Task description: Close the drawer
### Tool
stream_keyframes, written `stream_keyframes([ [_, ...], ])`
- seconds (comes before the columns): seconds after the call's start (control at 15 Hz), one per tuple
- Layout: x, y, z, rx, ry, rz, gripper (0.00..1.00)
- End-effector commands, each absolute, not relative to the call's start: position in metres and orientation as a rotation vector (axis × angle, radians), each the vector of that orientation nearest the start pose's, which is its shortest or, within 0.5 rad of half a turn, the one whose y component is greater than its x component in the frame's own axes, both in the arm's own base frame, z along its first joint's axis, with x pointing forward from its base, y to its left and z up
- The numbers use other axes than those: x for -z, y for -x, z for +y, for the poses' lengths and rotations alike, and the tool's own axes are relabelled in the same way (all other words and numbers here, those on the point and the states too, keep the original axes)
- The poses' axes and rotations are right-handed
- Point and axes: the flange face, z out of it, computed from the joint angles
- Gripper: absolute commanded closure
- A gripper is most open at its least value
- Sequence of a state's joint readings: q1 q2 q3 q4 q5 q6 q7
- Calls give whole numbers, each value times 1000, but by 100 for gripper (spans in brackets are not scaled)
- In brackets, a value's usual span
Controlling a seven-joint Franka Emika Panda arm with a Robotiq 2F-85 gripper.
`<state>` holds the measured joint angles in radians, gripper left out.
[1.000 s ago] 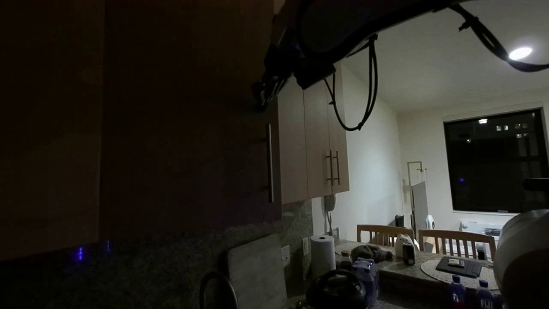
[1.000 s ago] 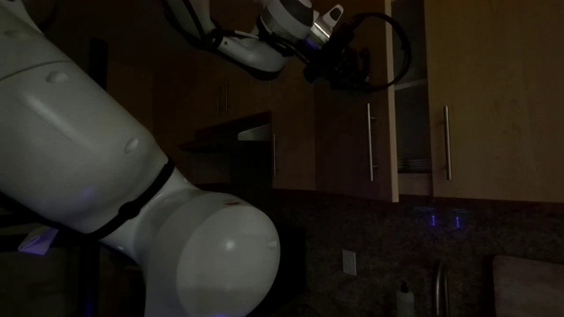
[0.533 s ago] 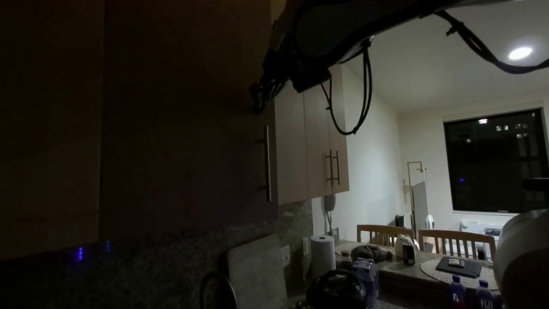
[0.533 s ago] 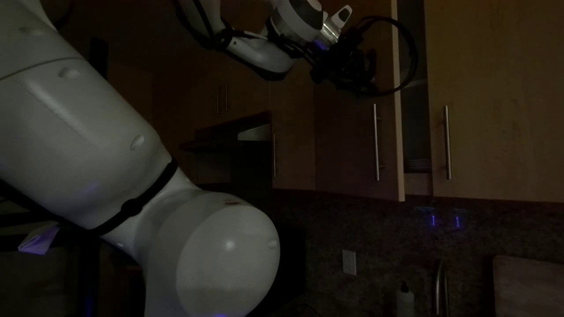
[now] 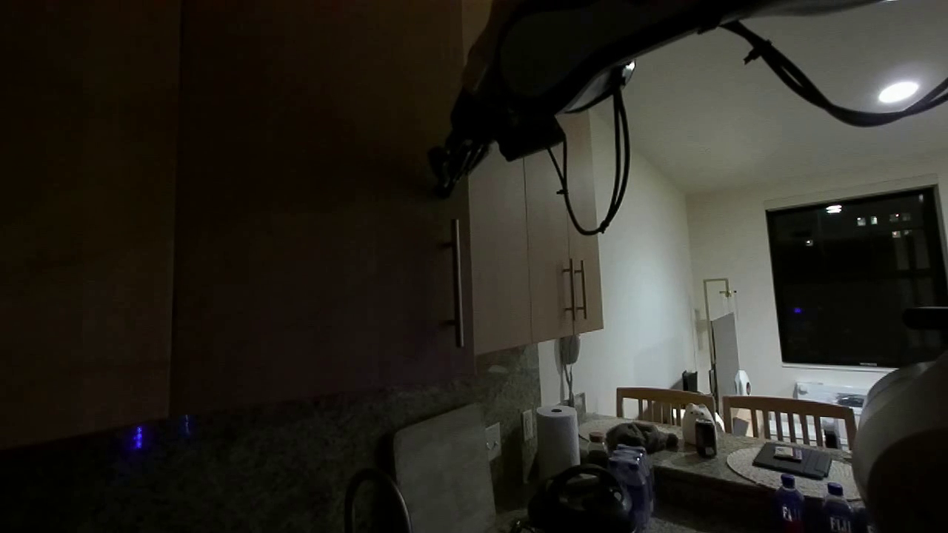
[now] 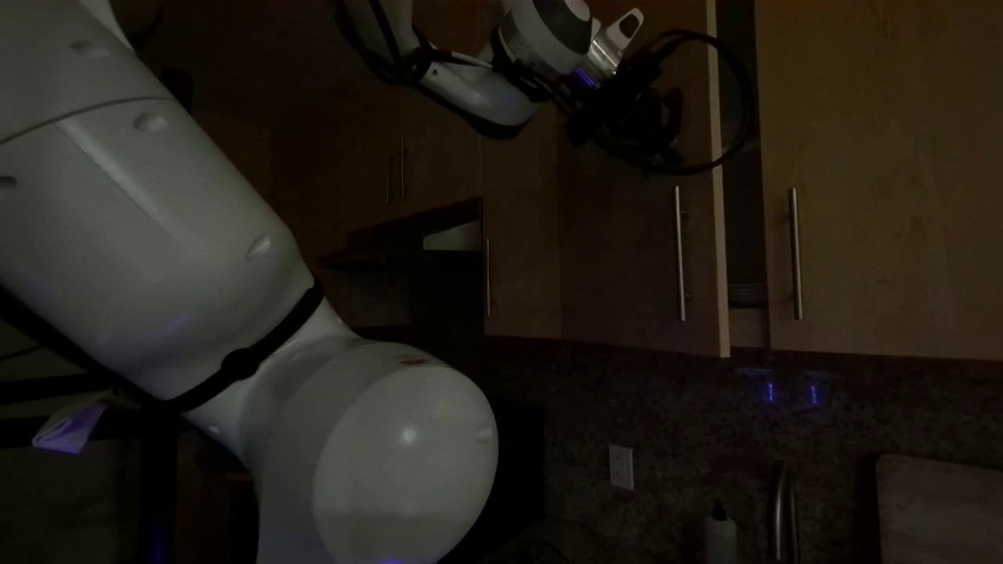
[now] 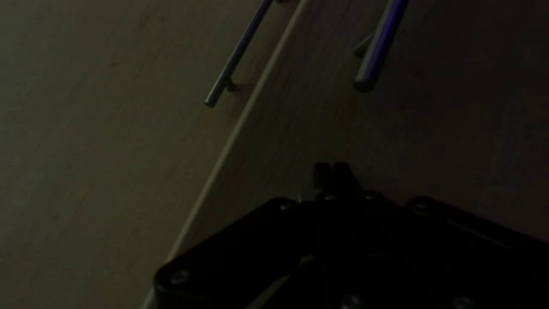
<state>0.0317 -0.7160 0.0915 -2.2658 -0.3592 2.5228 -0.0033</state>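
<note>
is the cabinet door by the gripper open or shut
Partly open: in an exterior view, the cabinet interior shows past the cabinet door.

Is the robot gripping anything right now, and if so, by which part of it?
Nothing is held: the end effector is shut, tips together, with the bar handle of the door apart from it.

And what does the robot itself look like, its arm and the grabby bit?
The Franka Emika Panda arm is pale grey-white with smooth, rounded segments, a silver wrist collar, a black strap, a black cable loop and a small reddish marking, too faint to read. The Robotiq gripper is black, with hinged links and small shiny screw heads.
</note>
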Motion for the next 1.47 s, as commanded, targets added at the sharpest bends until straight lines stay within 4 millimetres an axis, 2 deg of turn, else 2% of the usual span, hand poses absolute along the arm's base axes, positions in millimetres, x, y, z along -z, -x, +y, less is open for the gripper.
stream_keyframes([
  [0.0, -731, -385, 59, 1629, 2992, -544, 94],
  [0.73, -737, -413, 50, 1567, 2983, -585, 94],
  [1.4, -745, -448, 46, 1485, 2957, -658, 94],
])
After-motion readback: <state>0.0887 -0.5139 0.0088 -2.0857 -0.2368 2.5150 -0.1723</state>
